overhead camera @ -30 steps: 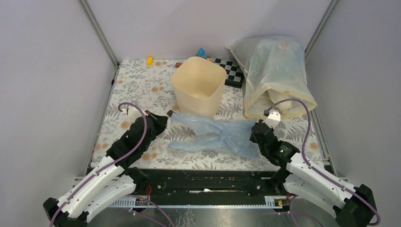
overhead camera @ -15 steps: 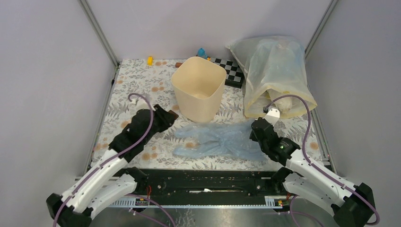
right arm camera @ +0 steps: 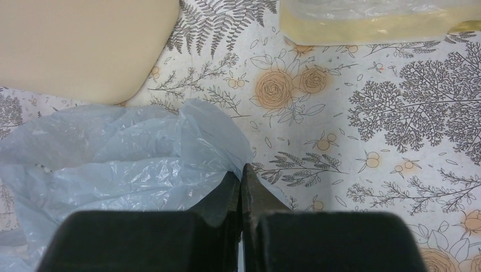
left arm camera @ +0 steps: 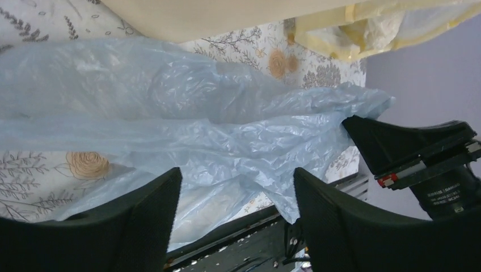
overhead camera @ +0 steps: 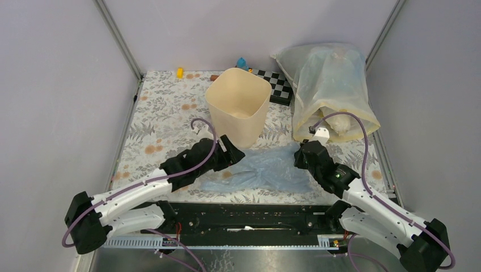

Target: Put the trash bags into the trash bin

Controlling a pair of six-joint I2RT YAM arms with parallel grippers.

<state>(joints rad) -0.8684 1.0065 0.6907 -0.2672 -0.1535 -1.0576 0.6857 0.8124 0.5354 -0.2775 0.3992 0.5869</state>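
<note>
The pale-blue trash bag [overhead camera: 266, 170] lies crumpled flat on the floral table, just in front of the cream trash bin [overhead camera: 235, 124], which stands upright and holds no bag. My left gripper [overhead camera: 234, 155] hangs open over the bag's left part, close to the bin's base. In the left wrist view the bag [left arm camera: 187, 124] spreads ahead of the wide-apart fingers [left arm camera: 142, 221]. My right gripper [overhead camera: 299, 154] is shut on the bag's right edge. The right wrist view shows that gripper [right arm camera: 242, 170] pinching the bag's [right arm camera: 113, 164] corner, with the bin [right arm camera: 85, 45] at upper left.
A large yellowish-clear sack [overhead camera: 332, 90] lies at the back right, close to the right gripper. A checkerboard [overhead camera: 279, 85] and small toys, one yellow [overhead camera: 180, 72] and one blue [overhead camera: 242, 62], sit behind the bin. A black rail [overhead camera: 244, 218] runs along the near edge.
My left gripper opened, let go of the bag's left end and swung right to the bin's front. The right gripper crept up-left, still pinching the bag, which stayed about as long.
</note>
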